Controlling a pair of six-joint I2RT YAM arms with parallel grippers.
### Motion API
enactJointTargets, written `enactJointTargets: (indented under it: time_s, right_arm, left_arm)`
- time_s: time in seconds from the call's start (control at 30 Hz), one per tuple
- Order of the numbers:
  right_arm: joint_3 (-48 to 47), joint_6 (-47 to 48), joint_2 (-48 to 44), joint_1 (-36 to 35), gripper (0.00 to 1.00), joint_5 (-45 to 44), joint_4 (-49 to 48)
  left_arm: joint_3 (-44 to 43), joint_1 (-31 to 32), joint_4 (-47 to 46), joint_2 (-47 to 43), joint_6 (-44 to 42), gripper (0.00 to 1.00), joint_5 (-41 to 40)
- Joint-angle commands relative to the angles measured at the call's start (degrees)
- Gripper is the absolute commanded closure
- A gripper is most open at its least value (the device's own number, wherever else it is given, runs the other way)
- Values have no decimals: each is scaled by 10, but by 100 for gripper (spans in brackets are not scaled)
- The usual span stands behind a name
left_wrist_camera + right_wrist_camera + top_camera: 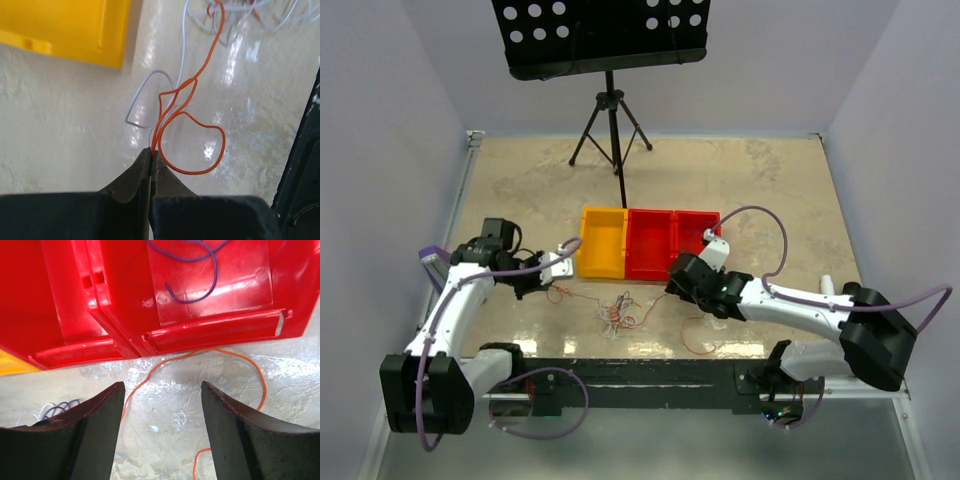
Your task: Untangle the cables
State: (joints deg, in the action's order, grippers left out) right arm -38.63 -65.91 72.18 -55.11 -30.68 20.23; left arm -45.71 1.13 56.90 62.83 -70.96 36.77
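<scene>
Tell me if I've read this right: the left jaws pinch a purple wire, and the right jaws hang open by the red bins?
Not quite: the left wrist view shows the wire pinched in the left jaws is orange, not purple. The right jaws do hang open by the red bins.

Three bins are counted mid-frame in the top view: one yellow bin (603,243), two red bins (650,245) (696,232). Two arms are seen, left arm (455,310) and right arm (800,305), plus one music stand (603,35) up top. The cables (618,315) can't really be counted, way too tangled.
</scene>
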Motion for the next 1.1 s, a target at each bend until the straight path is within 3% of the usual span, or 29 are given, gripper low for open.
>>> enactJointTargets:
  time_s: [0.0,0.1,0.17,0.33,0.57,0.83,1.07]
  right_arm:
    - [-7,-16,17,-8,32,-5,-21]
    - [-20,-3,26,-8,31,-1,-35]
    - [-28,6,42,-8,30,2,-44]
    - [-36,16,84,-8,30,2,-69]
    - [-34,12,97,-11,30,2,-79]
    - [-46,-39,44,-20,28,-60,29]
    - [-49,-55,90,-20,23,-83,35]
  left_arm:
    - [64,-9,-33,-43,-44,100,-162]
    - [102,-39,-81,-49,-64,100,-245]
    - [103,-67,-90,-44,-78,100,-259]
    - [51,-123,-61,-27,-95,100,-231]
    - [-9,-128,-16,-35,-86,100,-145]
    - [-1,-128,-79,-11,-26,100,-129]
    - [18,-128,-78,-10,-32,100,-119]
